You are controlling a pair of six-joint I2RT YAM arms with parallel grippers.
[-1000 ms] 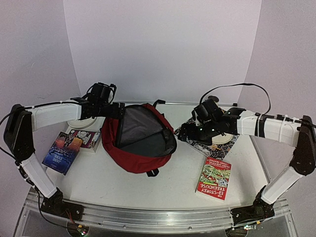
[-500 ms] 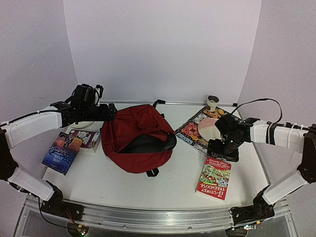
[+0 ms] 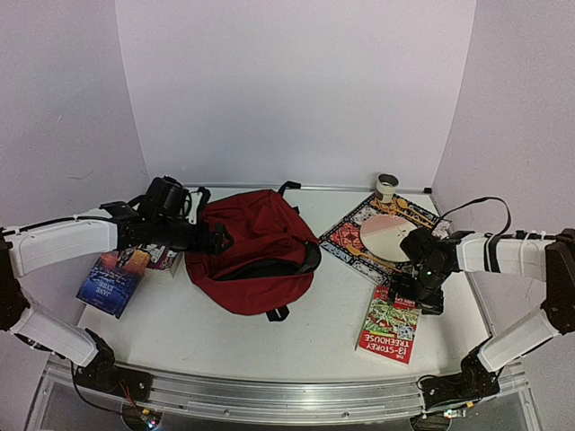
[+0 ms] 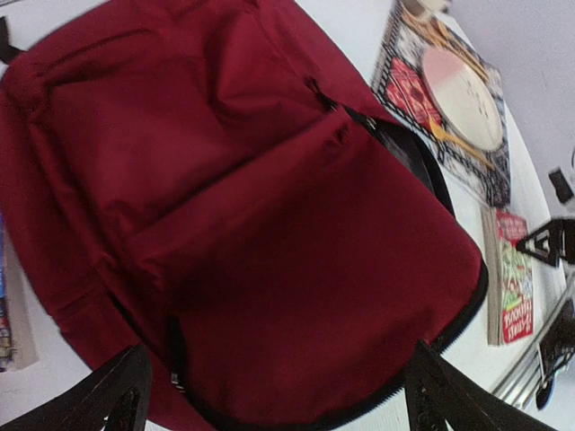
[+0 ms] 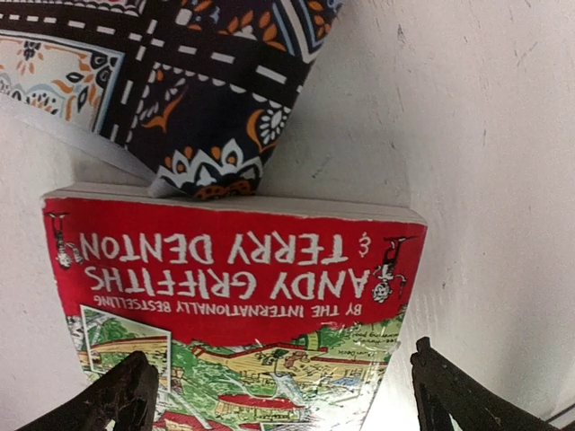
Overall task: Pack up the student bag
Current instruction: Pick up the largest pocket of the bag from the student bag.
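- White table (image 3: pixel 296 346) against pale walls; the bag (image 3: pixel 256 260) lies at its centre-left, the biggest thing there, slumped flat.
- Bag mouth: a narrow dark slit along its right, near side, with the red flap sagging over most of it.
- Left gripper (image 3: pixel 216 240): spread wide and empty, hanging just over the bag's left part. In its wrist view red fabric fills the space between the fingers (image 4: pixel 117 400).
- Right gripper (image 3: pixel 422 294): also spread wide with nothing in it, hovering over the far end of the red book (image 5: pixel 234 269).
- That book lies flat near the right front of the table, long axis running roughly near-to-far. The right jaws line up across its short edge.
- A corner of the patterned placemat (image 5: pixel 216 90) overlaps the red book's far edge; a plate (image 3: pixel 388 235) sits on it further back.
- Key relation: the bag lies to the right gripper's left, across bare table, mouth turned towards it.
- Left arm is much nearer the bag, so it looks placed to lift the flap; the right looks set to take the book.
- Judged risk: the slit is too narrow for a book until the flap is raised.
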